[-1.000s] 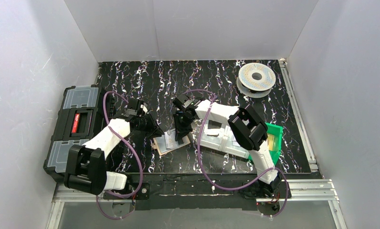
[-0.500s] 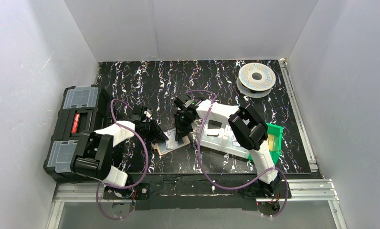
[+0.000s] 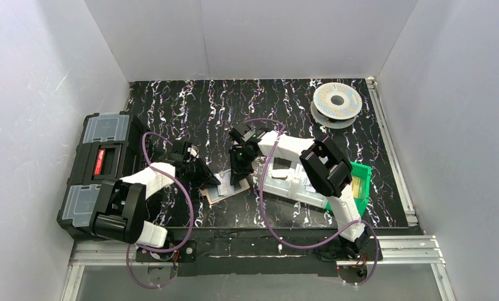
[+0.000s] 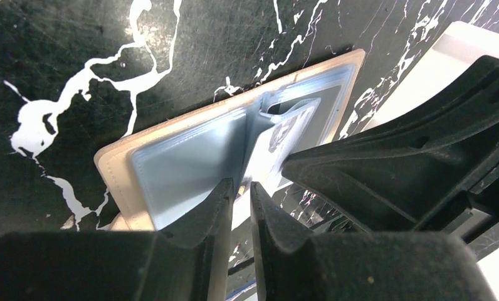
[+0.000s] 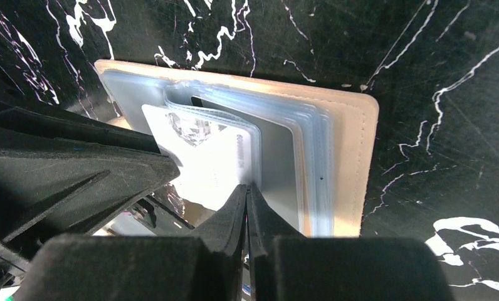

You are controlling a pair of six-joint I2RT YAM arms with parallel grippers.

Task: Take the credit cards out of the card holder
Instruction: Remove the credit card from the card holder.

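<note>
Step now: pulling a card [image 5: 203,150] out. Left claw pinches it, right claw pinches the holder [image 4: 112,170]; next, slide it free.

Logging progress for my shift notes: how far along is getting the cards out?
Done: card holder lies open. In hand: right gripper pins its sleeve, left gripper pinches a credit card sticking partly out. Left: no card looks fully out yet; another sits sleeved.
</note>
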